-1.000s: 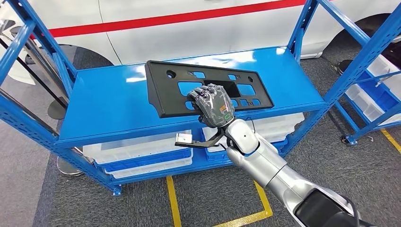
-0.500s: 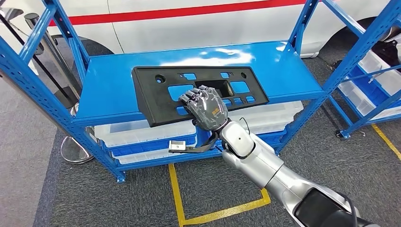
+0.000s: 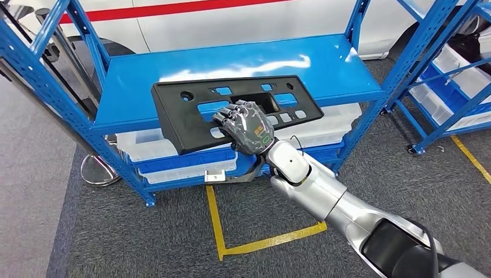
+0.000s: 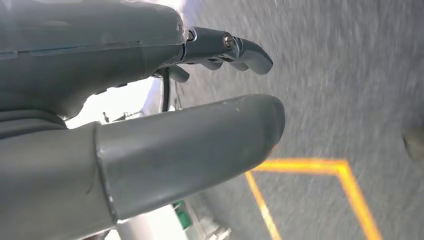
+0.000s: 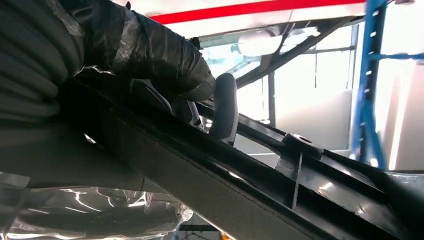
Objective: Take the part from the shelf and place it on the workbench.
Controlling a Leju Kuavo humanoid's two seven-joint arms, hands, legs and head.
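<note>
1. R hand (image 3: 246, 126) clamps the near long edge of the black part (image 3: 231, 110), fingers curled over the top face, thumb underneath per wrist cam.
2. The part sits tilted, its near-left corner hanging out past the front lip of the blue shelf (image 3: 145, 81), far edge over the shelf deck w/ contact unclear.
3. L hand (image 4: 150, 125) hangs over grey floor, fingers apart, nothing in it.
4. Step in hand, by my read: lifting the part off the shelf, grip made, placing not yet done.
5. Next move calls for clearing the blue uprights w/o snagging that long panel, then carrying it to the workbench, keeping it level since one hand holds it off-centre.
</note>
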